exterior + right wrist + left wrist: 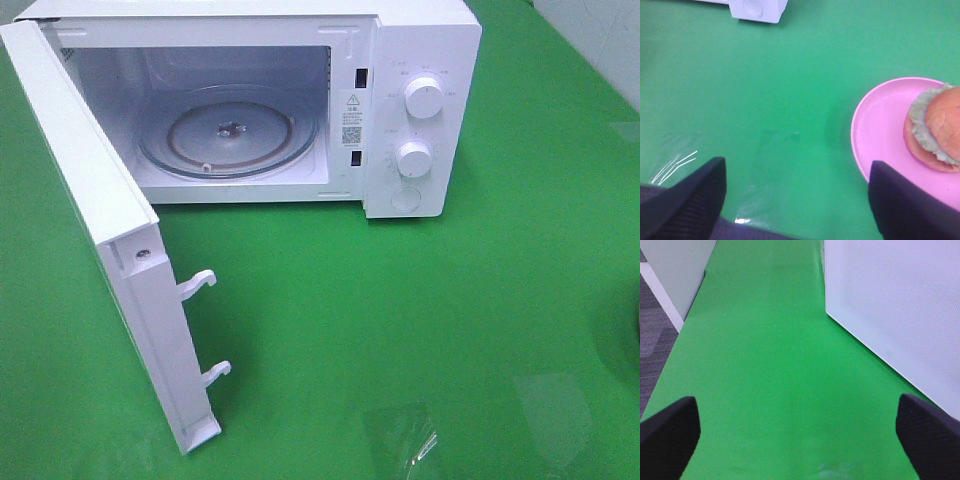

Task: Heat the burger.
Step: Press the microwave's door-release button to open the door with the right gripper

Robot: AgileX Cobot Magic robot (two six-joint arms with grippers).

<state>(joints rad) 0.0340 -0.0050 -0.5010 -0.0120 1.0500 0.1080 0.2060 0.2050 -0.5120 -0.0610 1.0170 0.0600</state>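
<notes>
Right gripper [795, 200] spread wide, empty, burger [935, 130] on pink plate [880, 130] beside one finger.

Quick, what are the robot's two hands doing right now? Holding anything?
Left gripper: open, holding nothing, above the green table cover.
Right gripper: open, holding nothing, beside the round pink plate.

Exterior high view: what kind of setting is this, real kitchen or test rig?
Likely a lab tabletop mock-up, not a kitchen: a white microwave with its door open sits on a plain green cloth, and office-style grey carpet shows past the table edge.

Burger [940, 131] lies on plate [879, 131], right of microwave [420, 110].
</notes>
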